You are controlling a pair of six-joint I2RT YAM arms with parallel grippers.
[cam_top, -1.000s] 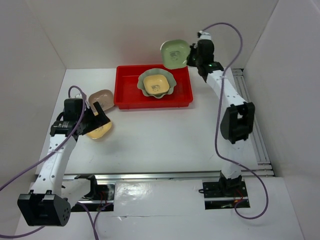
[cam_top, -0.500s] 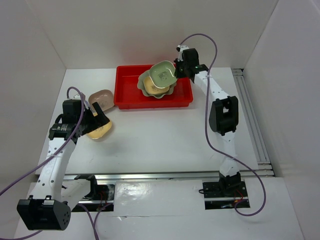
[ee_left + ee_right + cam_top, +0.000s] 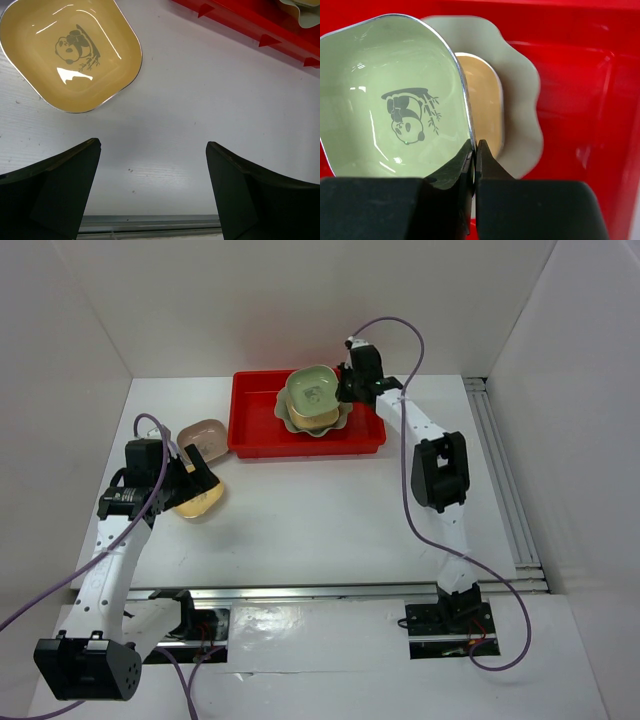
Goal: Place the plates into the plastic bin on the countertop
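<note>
Observe the right gripper (image 3: 475,150): its fingers are clenched on the rim of the green plate (image 3: 390,100), which it holds over the plastic bin (image 3: 570,75). Below, the scalloped plate (image 3: 522,100) lies in the bin with a yellow plate (image 3: 482,105) nested inside. The left gripper (image 3: 152,145) hangs released over the countertop (image 3: 200,100), with a second yellow plate (image 3: 70,50) at its 11 o'clock. A tan-pink plate (image 3: 203,432) sits at the bin's 9 o'clock, just beside its wall.

1. Top camera: high at the near edge, looking down over the whole countertop (image 3: 320,510).
2. Left wrist camera: close, facing down; shares the yellow plate (image 3: 70,50) with the top view.
3. Right wrist camera: closest of all, over the plastic bin (image 3: 570,100); shares the green plate (image 3: 395,100) with the top view.
</note>
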